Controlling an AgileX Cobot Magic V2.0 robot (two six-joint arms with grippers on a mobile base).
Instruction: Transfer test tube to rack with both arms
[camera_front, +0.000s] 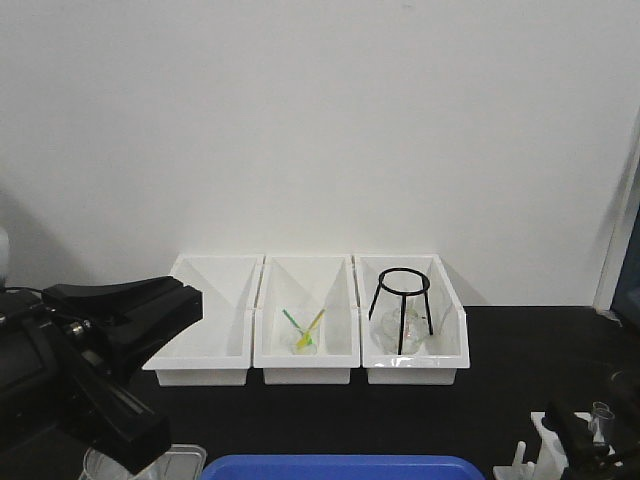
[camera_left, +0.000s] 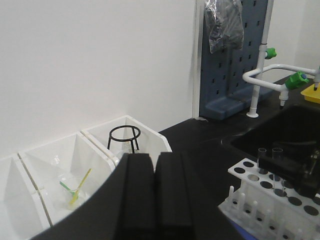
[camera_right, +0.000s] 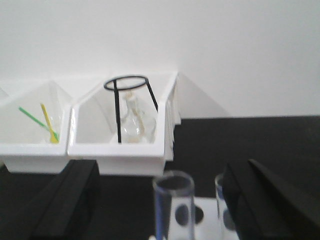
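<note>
Test tube (camera_right: 174, 202) stands upright in the rack (camera_left: 252, 187), between the widely spread fingers of the right gripper (camera_right: 161, 192), neither finger touching it; a second tube (camera_right: 220, 195) crowds the right-hand finger. Left gripper (camera_left: 154, 167) hangs well apart, clenched on nothing. Bare black counter (camera_right: 250, 140) lies beyond the rack, three white bins (camera_front: 305, 372) line the wall, and a blue tray (camera_front: 340, 467) sits at the near edge.

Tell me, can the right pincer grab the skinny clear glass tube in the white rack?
Probably yes: the right pincer is open, the skinny clear glass tube standing between its fingers, nothing blocking.
</note>
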